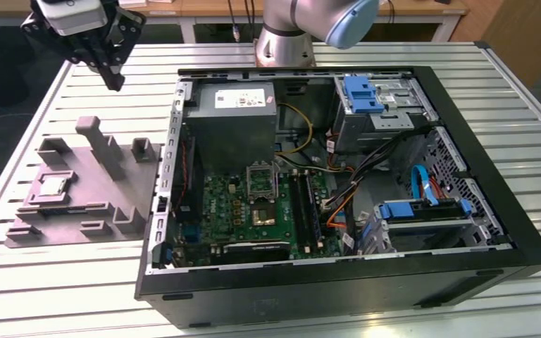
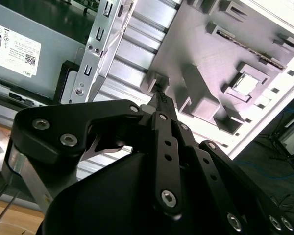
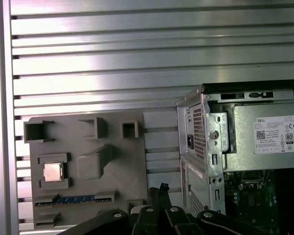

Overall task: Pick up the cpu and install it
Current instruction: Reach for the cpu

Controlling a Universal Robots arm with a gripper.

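Cpu (image 1: pixel 53 184): lay flat, metal top upward, in a square recess of the grey fixture (image 1: pixel 92 176). Being square, it had no long axis, and its edges ran parallel to the fixture's. Pincer (image 1: pixel 113 79): tips together, empty, raised above the fixture's case-side edge, well apart from the chip. A sound pick likely required parted tips, centred and squared to opposite edges. Computer case (image 1: pixel 346 282): just beside the fixture, on the bench (image 1: pixel 64 282).

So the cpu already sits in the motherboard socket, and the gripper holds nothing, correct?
No: the cpu lies in the grey holder beside the computer case, as the exterior view shows. The gripper indeed holds nothing.
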